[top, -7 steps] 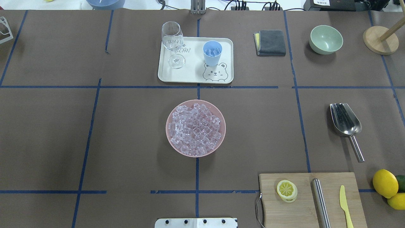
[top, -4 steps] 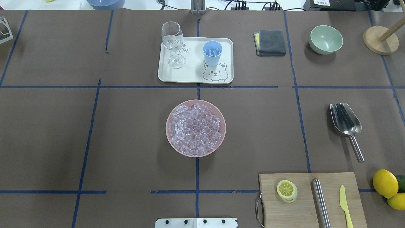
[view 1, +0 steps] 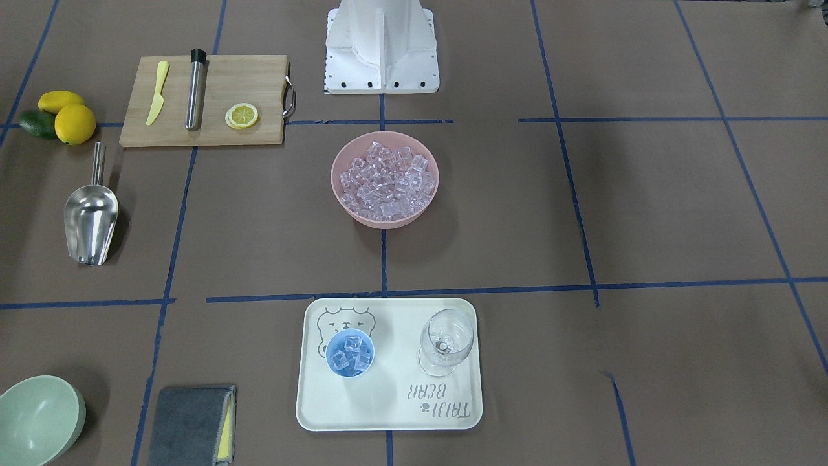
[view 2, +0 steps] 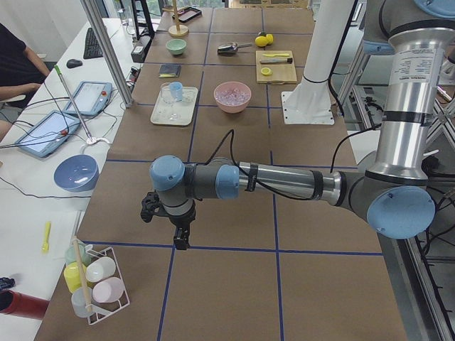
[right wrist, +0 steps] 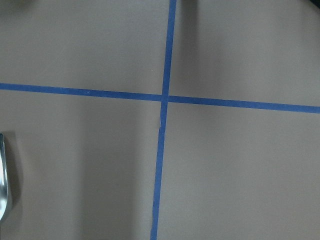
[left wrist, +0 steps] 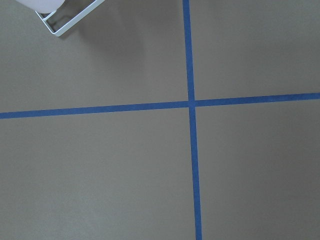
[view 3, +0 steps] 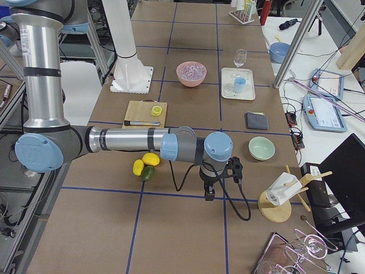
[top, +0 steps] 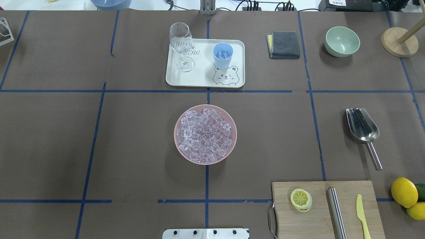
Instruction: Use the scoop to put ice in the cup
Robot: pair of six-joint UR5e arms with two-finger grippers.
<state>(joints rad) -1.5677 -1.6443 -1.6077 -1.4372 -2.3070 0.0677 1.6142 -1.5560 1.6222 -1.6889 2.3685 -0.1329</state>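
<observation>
Overhead exterior shows you neither pincer: both hang out toward the far ends, near none of the task's things. From the side views I cannot tell whether the left pincer or right pincer is apart or together. The scoop lies flat on the right pincer's side, handle toward the robot, likely so that arm can take it. The cup, already holding some ice, stands on the tray, well apart from both pincers, beyond the heaped bowl.

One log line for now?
scoop: lying on table | cup: on tray, ice inside | left gripper, right gripper: neither at scoop
</observation>
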